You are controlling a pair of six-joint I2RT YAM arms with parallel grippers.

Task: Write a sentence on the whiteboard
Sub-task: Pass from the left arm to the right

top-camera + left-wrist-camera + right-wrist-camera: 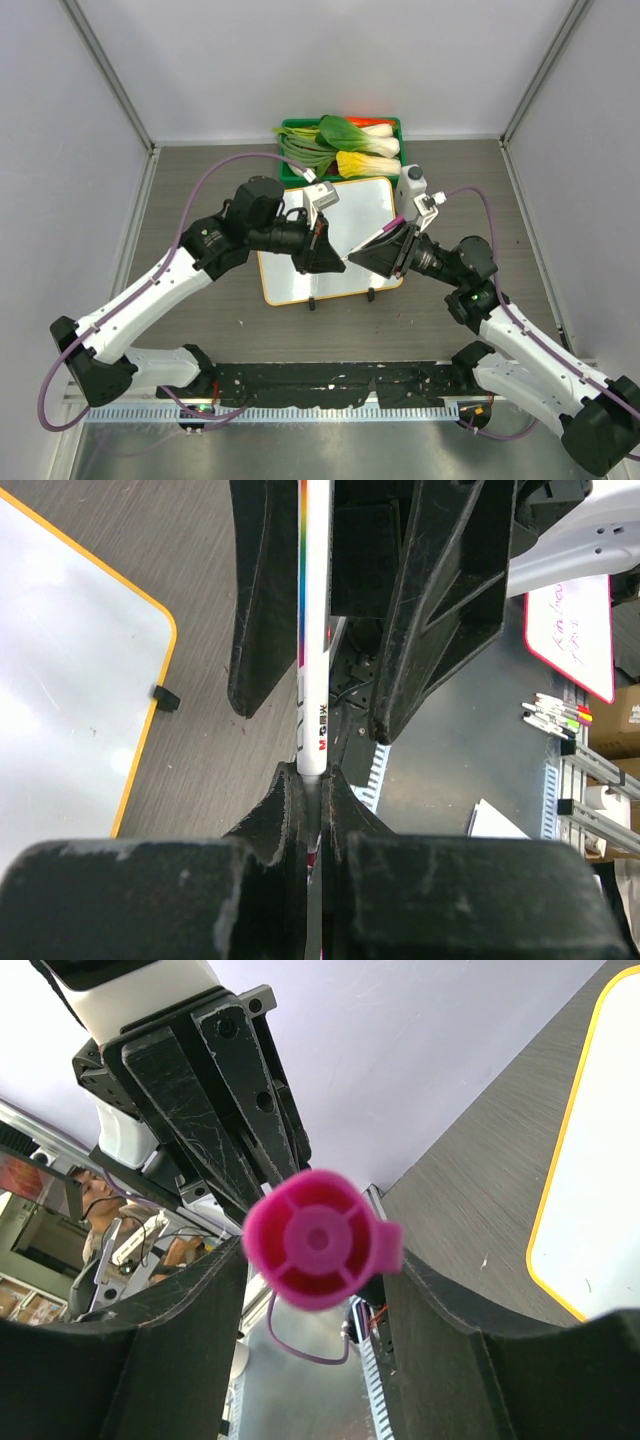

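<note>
I see left gripper and right gripper tip to tip over whiteboard, pink marker slanting between them. Green vegetable tray just behind board.

Glossy whiteboard, matt woodgrain table, scuffed plastic pincer (left), smooth pink plastic cap.

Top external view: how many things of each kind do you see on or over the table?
Robot arms: 2 (left, right)
Whiteboard: 1
Marker pen: 1
Green tray of vegetables: 1
White bottle: 1
Total: 6
</note>
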